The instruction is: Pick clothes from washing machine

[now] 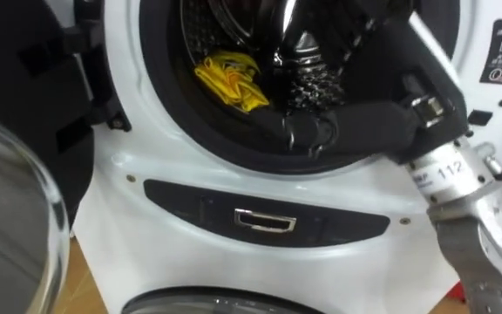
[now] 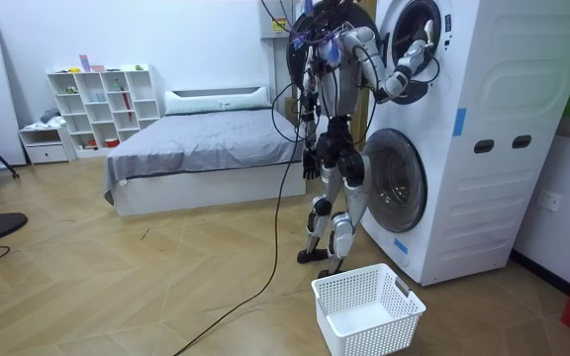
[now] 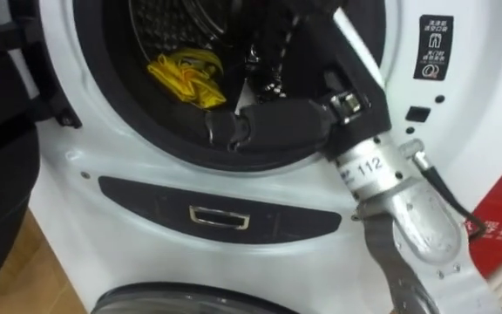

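Since your right hand (image 3: 264, 125) lies low at the mouth of the washing machine (image 1: 190, 174), its fingers open, and the yellow cloth (image 3: 186, 74) sits just left of it, deeper in, ease leftward and inward before closing round its folds; your left hand (image 2: 310, 163) hangs idle

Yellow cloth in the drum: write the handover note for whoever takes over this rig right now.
Right robot hand: inside the washing machine's upper drum, low at the door rim, just right of the yellow cloth and not on it; hand open.
Left robot hand: hangs by the robot's side in the room view; open.
White basket: on the floor by the robot's feet, no clothes seen in it.
Done: door open, arm in the drum.
Left: take hold of the yellow cloth, pull it out, probably put it in the basket.
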